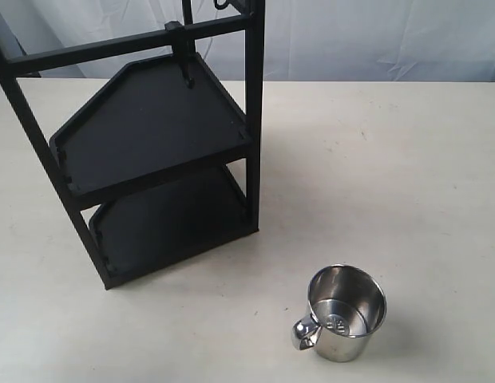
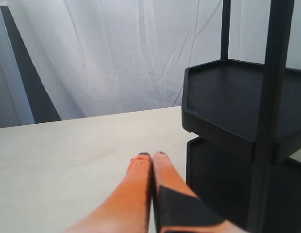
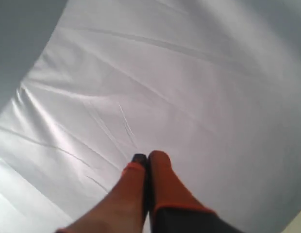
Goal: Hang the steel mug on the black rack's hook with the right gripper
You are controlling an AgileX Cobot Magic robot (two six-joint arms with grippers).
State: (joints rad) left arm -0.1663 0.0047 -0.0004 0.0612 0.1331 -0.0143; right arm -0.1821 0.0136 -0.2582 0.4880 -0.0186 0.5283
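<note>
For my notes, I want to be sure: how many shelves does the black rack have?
2. The upper shelf sits inside the black rack, the lower shelf directly beneath it. The rack's top is cut off, so more may be hidden.

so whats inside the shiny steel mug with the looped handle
The shiny steel mug stands upright on the pale table, apparently empty: only its mirrored inner wall and bottom show. The near inner wall is hidden behind the rim.

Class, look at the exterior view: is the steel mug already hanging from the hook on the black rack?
No. The steel mug stands upright on the table, apart from the black rack, whose hook is bare.
</note>
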